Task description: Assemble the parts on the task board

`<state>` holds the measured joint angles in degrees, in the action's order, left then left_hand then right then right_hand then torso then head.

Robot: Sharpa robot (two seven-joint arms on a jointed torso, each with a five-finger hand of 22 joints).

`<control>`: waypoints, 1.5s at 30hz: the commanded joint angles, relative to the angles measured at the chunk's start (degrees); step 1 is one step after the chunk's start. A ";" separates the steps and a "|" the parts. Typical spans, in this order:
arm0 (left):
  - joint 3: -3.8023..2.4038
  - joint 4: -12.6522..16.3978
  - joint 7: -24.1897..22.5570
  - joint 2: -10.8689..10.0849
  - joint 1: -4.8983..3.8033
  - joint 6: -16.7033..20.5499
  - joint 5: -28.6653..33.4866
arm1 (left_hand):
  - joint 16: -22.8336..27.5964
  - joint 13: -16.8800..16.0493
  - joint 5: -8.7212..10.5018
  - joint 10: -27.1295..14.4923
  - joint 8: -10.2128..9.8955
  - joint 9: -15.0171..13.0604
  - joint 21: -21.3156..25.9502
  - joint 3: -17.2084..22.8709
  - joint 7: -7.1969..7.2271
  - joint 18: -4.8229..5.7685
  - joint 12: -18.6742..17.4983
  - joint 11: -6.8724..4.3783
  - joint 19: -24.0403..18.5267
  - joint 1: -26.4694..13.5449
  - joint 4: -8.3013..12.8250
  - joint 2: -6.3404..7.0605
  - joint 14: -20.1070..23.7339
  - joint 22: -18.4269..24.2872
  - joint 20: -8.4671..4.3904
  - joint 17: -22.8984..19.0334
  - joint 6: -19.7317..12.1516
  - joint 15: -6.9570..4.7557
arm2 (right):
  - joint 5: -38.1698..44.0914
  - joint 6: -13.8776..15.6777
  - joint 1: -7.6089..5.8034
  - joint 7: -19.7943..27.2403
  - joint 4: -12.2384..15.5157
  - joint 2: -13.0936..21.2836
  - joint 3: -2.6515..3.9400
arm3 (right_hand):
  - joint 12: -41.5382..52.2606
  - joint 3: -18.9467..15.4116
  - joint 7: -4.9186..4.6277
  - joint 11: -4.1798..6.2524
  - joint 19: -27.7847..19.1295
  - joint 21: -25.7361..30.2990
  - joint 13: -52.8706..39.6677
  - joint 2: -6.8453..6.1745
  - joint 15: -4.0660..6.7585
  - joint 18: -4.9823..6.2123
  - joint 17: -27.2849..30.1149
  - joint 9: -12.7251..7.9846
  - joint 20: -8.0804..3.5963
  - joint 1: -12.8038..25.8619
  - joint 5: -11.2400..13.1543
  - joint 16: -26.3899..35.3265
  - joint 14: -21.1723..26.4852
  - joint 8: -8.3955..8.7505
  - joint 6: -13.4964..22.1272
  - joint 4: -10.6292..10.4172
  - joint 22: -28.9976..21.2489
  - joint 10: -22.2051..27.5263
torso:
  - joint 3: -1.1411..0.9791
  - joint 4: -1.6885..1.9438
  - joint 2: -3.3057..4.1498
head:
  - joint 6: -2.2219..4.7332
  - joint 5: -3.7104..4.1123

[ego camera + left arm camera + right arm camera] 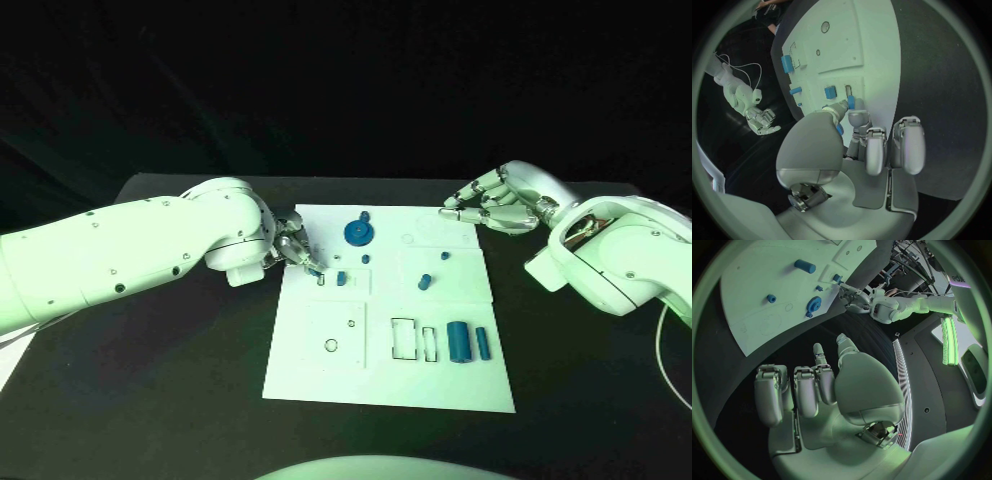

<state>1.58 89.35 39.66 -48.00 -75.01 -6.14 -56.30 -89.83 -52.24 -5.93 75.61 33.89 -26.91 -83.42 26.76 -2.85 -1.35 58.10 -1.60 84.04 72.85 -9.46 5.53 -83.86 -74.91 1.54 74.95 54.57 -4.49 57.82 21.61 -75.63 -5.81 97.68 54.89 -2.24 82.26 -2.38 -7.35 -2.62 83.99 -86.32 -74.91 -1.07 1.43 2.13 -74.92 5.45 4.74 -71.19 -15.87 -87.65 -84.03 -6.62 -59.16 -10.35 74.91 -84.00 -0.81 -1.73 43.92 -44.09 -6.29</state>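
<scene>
- Task board (433, 390) lies on the table between both robot hands.
- Left robot hand (293, 250) pinches a small blue part (315, 269) at the board's left edge; seating it likely comes next.
- Right robot hand (495, 208) hovers beyond the far corner, fingers loosely curled, holding nothing.

Light: dim room; the flat white rectangular task board (389, 385) is the brightest surface on the matte black bench (144, 400).
Glare: bright strip lamp (947, 340) at the right wrist view's rim.
Shadows: faint, soft.
Distortion: wrist views bend straight edges strongly.
Focus: head view sharp; wrist rims soft.
</scene>
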 commanded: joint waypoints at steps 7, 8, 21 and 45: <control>0.15 1.48 -0.65 -0.44 0.75 0.86 -2.27 | -0.17 -0.28 -0.28 0.67 0.49 0.00 -0.28 7.34 0.34 -0.44 0.38 -0.07 3.02 -0.46 6.70 -0.28 -6.14 -9.75 -0.09 15.05 0.06 -0.26 | 0.09 -0.85 0.06 0.55 -0.03 -0.10 -0.01 | -0.06 -0.38 0.00 0.05 1.64 0.20 -11.06 0.15 0.13 -0.24 -10.62 0.08 -0.17 -0.52 -0.28 0.28 -4.98 0.12 0.26 0.06 6.73 -2.47 | -0.02 -0.10 0.07 | -0.21 -0.03; 0.15 1.58 -0.66 -0.46 0.77 0.72 -2.28 | -0.17 -0.28 -0.28 0.67 0.49 0.00 -0.28 7.34 0.34 -0.44 0.38 -0.07 3.02 -0.46 6.70 -0.28 -6.14 -9.75 -0.09 15.05 0.06 -0.26 | 0.09 -0.86 0.06 0.56 -0.03 -0.11 -0.01 | -0.06 -0.38 0.00 0.05 1.64 0.20 -11.06 0.15 0.13 -0.24 -10.62 0.08 -0.17 -0.52 -0.28 0.28 -4.98 0.12 0.26 0.06 6.73 -2.47 | -0.02 -0.10 0.06 | -0.24 -0.03; 0.15 1.80 0.00 -0.56 0.84 -2.58 -2.34 | -0.17 -0.18 -0.33 0.73 0.73 -0.10 -0.19 7.73 0.43 -0.47 0.33 -0.14 2.99 -0.72 6.82 -0.02 -6.14 -9.69 -0.11 15.05 0.18 -0.29 | 0.09 -0.98 0.08 0.59 -0.01 -0.08 -0.01 | -0.02 -0.60 0.00 0.06 1.62 0.23 -11.08 0.26 0.13 -0.23 -10.60 0.10 -0.17 -0.48 -0.41 0.29 -4.98 0.10 0.24 -0.11 6.68 -2.49 | -0.07 -0.05 0.04 | -0.48 -0.01; 0.14 1.80 1.85 -0.02 0.88 -5.31 -2.95 | -0.17 -0.14 -0.48 0.83 1.04 -0.23 -0.06 8.33 0.49 -0.50 0.32 -0.18 2.94 -1.20 6.84 0.15 -6.14 -9.60 -0.13 15.05 0.32 -0.32 | 0.09 -1.03 0.08 0.67 0.07 -0.09 -0.01 | -0.03 -0.65 0.00 0.06 1.63 0.22 -11.08 0.33 0.13 -0.23 -10.62 0.11 -0.17 -0.52 -0.52 0.28 -4.98 0.09 0.24 -0.14 6.71 -2.49 | -0.09 -0.10 0.04 | -0.85 -0.29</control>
<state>1.47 91.03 39.42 -48.23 -74.42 -9.29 -59.04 -89.82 -52.46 -6.10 76.16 34.68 -26.99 -83.42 28.17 -2.85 -1.35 58.36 -1.74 84.04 71.94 -9.15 5.98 -83.86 -74.90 1.54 74.92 54.59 -4.48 57.70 21.30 -75.59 -5.68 97.67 54.84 -2.25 82.27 -2.76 -7.35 -2.62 83.99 -86.32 -74.91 -0.85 1.43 2.14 -74.95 5.48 4.74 -71.42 -16.10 -87.65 -84.03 -6.62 -59.16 -10.44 74.94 -84.00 -0.87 -1.84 43.98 -44.90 -6.55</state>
